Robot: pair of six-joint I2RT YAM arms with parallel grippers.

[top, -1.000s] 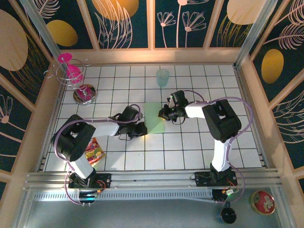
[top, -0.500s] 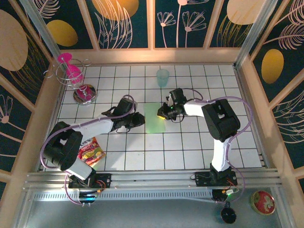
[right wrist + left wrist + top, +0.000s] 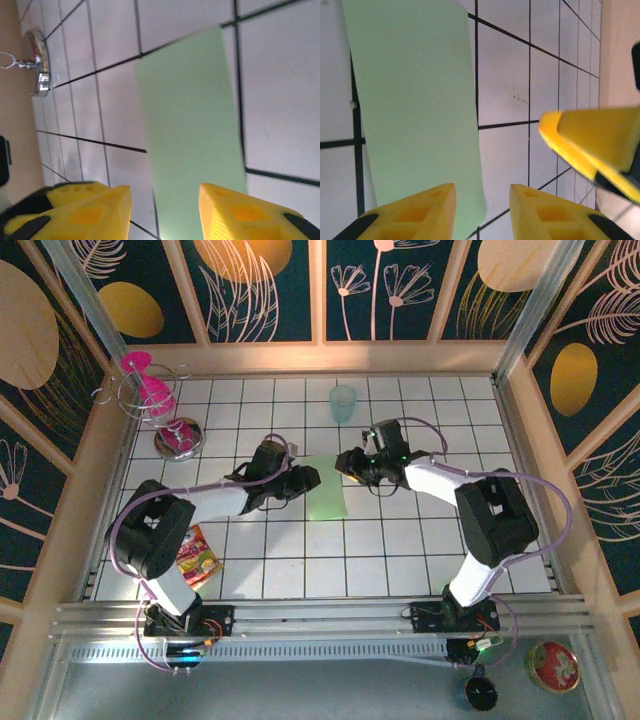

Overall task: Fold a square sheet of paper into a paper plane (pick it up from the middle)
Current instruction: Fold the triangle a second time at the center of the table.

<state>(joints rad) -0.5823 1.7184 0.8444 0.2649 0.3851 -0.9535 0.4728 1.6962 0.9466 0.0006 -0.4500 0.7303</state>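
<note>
The thin light green paper sheet [image 3: 327, 490], a narrow strip, lies flat on the white tiled table [image 3: 400, 550] between the left gripper [image 3: 308, 478] and right gripper [image 3: 345, 462], which flank its far end with fingers apart and empty, apparently letting a lengthwise fold rest.

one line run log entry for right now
green paper: narrow rectangle, flat on table | left jaws: open, by its left edge | right jaws: open, by its top right corner
</note>
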